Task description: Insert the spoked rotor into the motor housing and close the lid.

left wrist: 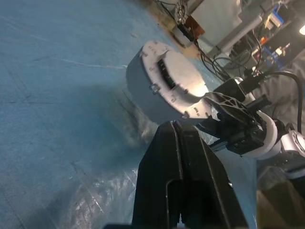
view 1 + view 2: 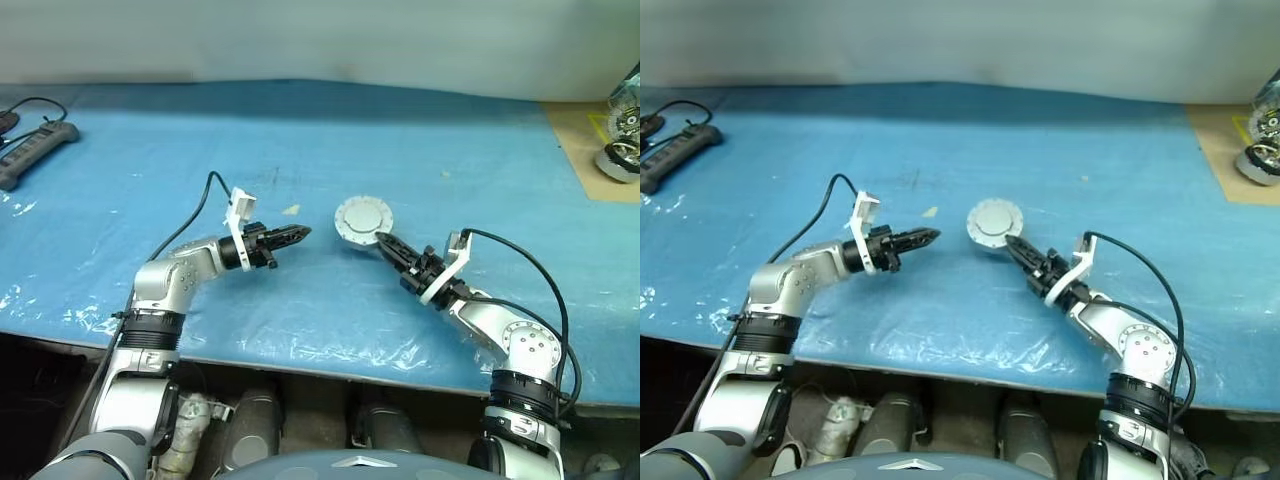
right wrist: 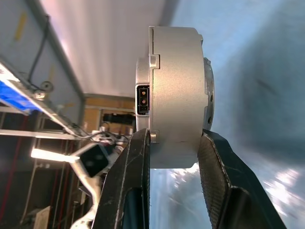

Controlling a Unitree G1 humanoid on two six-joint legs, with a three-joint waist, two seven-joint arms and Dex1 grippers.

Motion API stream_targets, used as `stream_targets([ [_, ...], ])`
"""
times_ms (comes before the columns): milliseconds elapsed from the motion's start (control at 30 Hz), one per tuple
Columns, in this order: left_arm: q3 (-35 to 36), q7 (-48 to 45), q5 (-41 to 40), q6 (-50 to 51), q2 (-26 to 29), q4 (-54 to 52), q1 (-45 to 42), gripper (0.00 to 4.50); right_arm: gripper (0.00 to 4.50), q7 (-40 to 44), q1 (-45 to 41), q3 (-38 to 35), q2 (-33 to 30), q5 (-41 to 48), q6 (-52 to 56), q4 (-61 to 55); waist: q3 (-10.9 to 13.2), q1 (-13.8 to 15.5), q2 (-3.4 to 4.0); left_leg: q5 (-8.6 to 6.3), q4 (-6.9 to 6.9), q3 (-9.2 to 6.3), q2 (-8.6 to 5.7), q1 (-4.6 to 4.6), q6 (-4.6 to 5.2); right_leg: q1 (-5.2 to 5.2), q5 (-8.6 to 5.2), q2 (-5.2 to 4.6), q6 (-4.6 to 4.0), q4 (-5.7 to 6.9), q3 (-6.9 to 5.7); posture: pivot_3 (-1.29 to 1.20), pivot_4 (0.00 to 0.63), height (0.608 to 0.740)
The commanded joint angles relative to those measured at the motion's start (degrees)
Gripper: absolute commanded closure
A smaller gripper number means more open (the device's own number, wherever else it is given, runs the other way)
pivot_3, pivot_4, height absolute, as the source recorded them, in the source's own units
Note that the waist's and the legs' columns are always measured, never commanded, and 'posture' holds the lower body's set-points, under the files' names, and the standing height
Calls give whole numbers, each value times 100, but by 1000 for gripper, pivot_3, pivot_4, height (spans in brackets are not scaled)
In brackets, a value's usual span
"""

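Note:
My right gripper (image 2: 382, 240) is shut on the rim of the motor housing (image 2: 363, 220), a round grey metal puck held just above the blue table. In the right wrist view the housing (image 3: 176, 95) stands edge-on between the two fingers (image 3: 128, 186), with a small connector port in its side. The face turned up is the housing's own, silver-grey, with a raised round centre and screw holes round the rim. No windings show, and the spoked rotor is out of view. To the left, my left gripper (image 2: 300, 233) hovers shut and empty, pointing at the housing with a gap between them.
A black power strip (image 2: 35, 150) with its cable lies at the back left. A chrome-rimmed motor (image 2: 622, 150) stands on a brown board at the far right. A small pale scrap (image 2: 291, 210) lies near the left gripper. Crinkled plastic film covers the table's front edge (image 2: 300, 345).

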Motion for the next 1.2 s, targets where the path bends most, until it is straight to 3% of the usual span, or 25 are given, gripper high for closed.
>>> stream_targets([
  [33, 322, -86, -702, 502, -109, -284, 213, 3583, 3455, -165, -250, 116, 46, 918, -89, -678, 0, 0, 0, 0, 4, 0, 1, -3, 0, -4, 0, 0, 0, 7, 0, 0, 150, 740],
  [367, 867, 517, -1533, 793, -591, -575, 455, 55, 3455, -294, -345, 744, -481, 1222, -137, -833, 1, 33, -2, 4, 23, -1, 3, 23, -3, 34, -7, -4, -19, 11, -5, 0, 150, 740],
  [700, 438, 650, -1365, 613, -1051, -183, 362, 20, 3455, -340, -424, 941, -821, 1469, -195, -796, 2, 36, -4, 5, 25, -5, 1, 23, -3, 36, 14, -1, 17, 14, -6, 0, 150, 740],
  [1000, 597, 879, -1696, 647, -1567, -132, -15, 20, 3455, -378, -404, 1097, -963, 1466, -272, -771, 4, 23, -6, 4, 39, -8, -1, 23, -4, 45, 25, -1, 33, 13, -6, 0, 150, 740],
  [1200, 745, 1304, -1485, 274, -1940, 594, -376, 20, 3455, -444, -366, 1157, -981, 1457, -333, -767, 4, 41, -6, 3, 48, -14, -5, 22, -6, 52, 34, -2, 49, 10, -7, 0, 150, 740],
])
